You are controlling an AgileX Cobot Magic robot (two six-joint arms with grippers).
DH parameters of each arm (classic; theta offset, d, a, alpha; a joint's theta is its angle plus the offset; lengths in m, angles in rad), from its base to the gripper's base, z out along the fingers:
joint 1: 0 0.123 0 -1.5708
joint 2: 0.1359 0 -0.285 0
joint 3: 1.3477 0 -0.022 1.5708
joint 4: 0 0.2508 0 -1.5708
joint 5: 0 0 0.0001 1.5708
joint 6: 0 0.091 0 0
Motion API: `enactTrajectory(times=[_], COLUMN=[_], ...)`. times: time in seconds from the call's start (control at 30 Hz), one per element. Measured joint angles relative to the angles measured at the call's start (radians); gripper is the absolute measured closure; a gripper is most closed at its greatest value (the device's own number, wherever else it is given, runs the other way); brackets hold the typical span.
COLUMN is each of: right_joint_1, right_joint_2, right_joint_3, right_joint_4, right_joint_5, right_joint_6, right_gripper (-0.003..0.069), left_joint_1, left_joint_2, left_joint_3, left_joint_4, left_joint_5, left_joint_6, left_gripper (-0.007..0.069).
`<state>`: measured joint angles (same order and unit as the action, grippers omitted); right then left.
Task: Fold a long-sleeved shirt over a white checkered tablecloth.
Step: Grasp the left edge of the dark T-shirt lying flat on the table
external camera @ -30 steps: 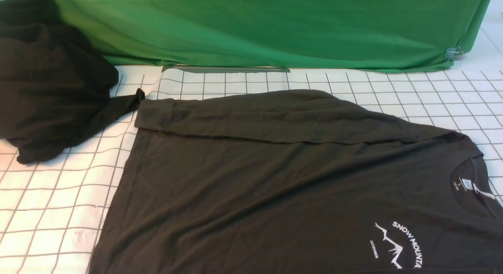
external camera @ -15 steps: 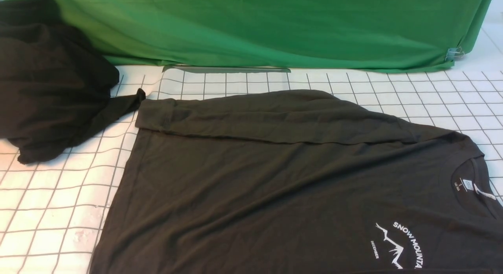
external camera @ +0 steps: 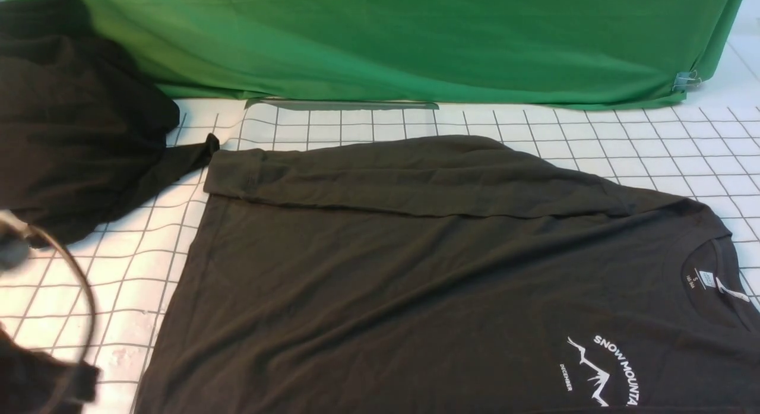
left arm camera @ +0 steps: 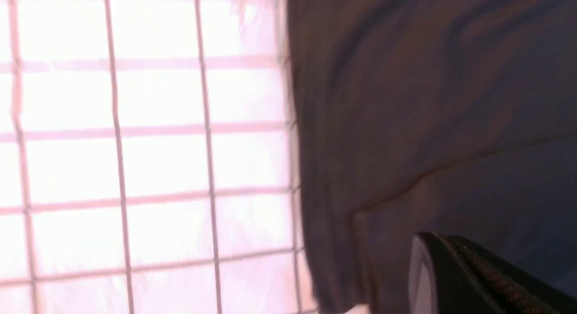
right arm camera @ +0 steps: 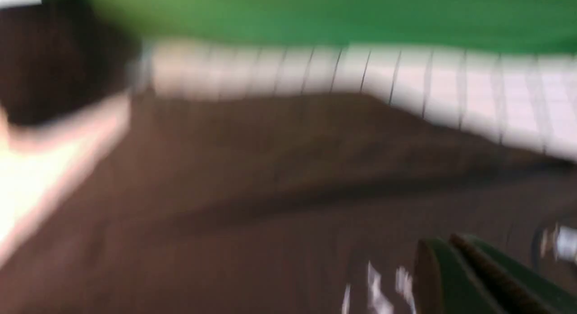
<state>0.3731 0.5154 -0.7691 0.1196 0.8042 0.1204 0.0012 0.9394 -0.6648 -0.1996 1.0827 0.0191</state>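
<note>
The long-sleeved shirt (external camera: 415, 283) lies spread flat on the white checkered tablecloth (external camera: 89, 283), one sleeve folded across its far side and the white mountain print (external camera: 599, 369) at the near right. In the left wrist view my left gripper (left arm camera: 444, 244) is shut and empty, hovering over the shirt (left arm camera: 428, 102) close to its side edge, with the tablecloth (left arm camera: 157, 161) beside it. The right wrist view is blurred. There my right gripper (right arm camera: 444, 246) is shut with nothing in it, above the shirt (right arm camera: 270, 192) near the print.
A plain black garment (external camera: 77, 123) is heaped at the far left, touching the shirt's sleeve end. Green cloth (external camera: 415, 40) hangs along the back, held by a clip (external camera: 686, 80). A blurred part of my left arm (external camera: 35, 381) with its cable (external camera: 89, 307) shows at the near left.
My left arm and its cable have come into the front view at the near left. The shirt lies as before.
</note>
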Motion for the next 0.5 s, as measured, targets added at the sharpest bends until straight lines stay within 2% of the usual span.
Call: enactTrajectory(times=[0.1,0.2,0.3,0.37,0.4,0.5], right_joint_1=[0.063,0.106,0.134,0.157,0.158,0.171], right_joint_2=[0.086,0.133,0.157,0.177,0.178,0.213], right_joint_3=[0.011,0.052,0.084,0.123,0.127,0.138], right_joint_4=[-0.001,0.016,0.047,0.082,0.086,0.104], right_joint_5=[0.046,0.023,-0.029,-0.107,-0.114,-0.187], right_joint_6=[-0.031,-0.033,-0.033,-0.033,-0.033,-0.033], right_gripper=[0.0650,0.0650,0.0650,0.0650,0.0650,0.0649], left_joint_1=[-0.021,-0.103,-0.198,-0.328,-0.338,-0.488], left_joint_2=[0.046,0.048,0.051,0.066,0.068,0.132], left_joint_3=[0.072,0.124,0.139,0.141,0.141,0.141], left_joint_4=[-0.046,-0.047,-0.014,0.061,0.068,0.200], left_joint_5=[-0.054,-0.110,-0.124,-0.138,-0.141,-0.162], left_joint_6=[0.042,0.039,-0.031,-0.137,-0.145,-0.305], left_gripper=[0.0630,0.0630,0.0630,0.0630,0.0630,0.0630])
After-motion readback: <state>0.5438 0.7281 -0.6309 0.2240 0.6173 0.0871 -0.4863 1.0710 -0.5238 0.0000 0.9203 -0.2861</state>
